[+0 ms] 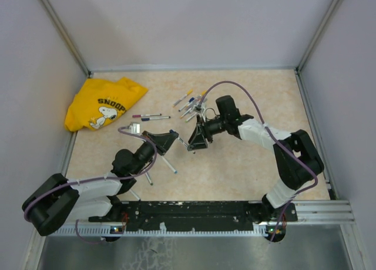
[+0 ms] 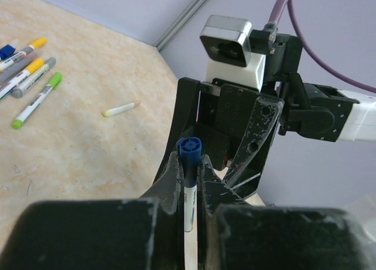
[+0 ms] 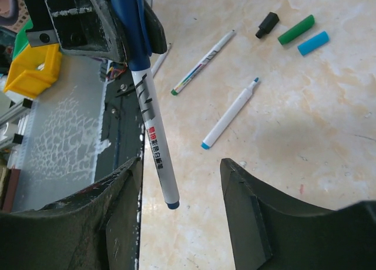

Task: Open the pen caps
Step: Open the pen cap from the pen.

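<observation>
Over the bench both arms meet in mid-air. Left end effector is clamped tight on the pen at its blue cap end. Right end effector is open and holds nothing. The pen's long axis runs from the left fingers into the right's gap, with the barrel tail between them. Right is nearer the barrel, so close there and pull along the axis, away from the cap.

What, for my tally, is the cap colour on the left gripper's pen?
Blue cap, best in left wrist view.

1 overhead, 2 wrist close-ups, same cap
</observation>
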### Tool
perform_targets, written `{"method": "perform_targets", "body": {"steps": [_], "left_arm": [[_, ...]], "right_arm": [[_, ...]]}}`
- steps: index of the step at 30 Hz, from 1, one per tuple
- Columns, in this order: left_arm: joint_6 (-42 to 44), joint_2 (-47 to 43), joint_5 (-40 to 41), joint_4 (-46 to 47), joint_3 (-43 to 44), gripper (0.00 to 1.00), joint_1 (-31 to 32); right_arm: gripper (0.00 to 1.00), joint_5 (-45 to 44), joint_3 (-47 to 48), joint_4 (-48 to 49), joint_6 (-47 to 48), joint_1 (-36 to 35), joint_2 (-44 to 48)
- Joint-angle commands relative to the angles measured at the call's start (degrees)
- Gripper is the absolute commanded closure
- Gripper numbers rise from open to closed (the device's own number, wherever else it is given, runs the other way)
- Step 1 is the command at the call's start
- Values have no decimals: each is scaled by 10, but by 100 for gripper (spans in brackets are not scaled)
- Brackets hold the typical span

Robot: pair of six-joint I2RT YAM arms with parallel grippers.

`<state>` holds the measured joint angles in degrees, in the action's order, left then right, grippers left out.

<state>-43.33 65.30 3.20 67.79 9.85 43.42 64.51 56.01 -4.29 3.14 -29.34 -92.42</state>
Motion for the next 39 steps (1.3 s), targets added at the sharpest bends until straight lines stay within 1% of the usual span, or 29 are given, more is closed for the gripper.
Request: {"method": "perform_targets", "body": {"steps": [1,8,13,18,19,22,23,25,26,27,30,34,37,39], "left_arm": [[19,-7,-16,69,-4,100,4],[20,-5,-24,80,-5,100,4],[18,1,-30,88,-4,100,4],[17,11,-40,91,2,100,4],[18,13,-39,92,2,100,4],[18,17,-36,94,2,100,3],[18,17,-33,91,2,98,3],[14,15,-21,79,2,87,4],[11,13,-15,72,2,83,4],[8,10,-10,65,2,79,4],[0,-1,8,29,7,72,4],[-6,-22,28,-58,29,62,4],[-3,-25,28,-84,39,62,4],[-2,-22,26,-83,40,65,4]], "right_arm": [[44,30,11,27,0,-17,10],[44,29,13,29,-4,-20,9],[44,33,5,50,-26,-21,8],[47,33,7,51,-29,-29,8],[49,33,8,47,-27,-31,8],[59,35,15,31,-10,-35,9],[68,34,16,24,-4,-37,9],[86,33,20,17,4,-39,10],[98,30,21,15,6,-40,11],[100,24,21,13,10,-40,13],[100,1,20,8,17,-43,19],[100,-39,20,1,27,-53,27],[100,-64,22,-5,33,-62,28],[100,-73,24,-8,37,-67,27]]}}
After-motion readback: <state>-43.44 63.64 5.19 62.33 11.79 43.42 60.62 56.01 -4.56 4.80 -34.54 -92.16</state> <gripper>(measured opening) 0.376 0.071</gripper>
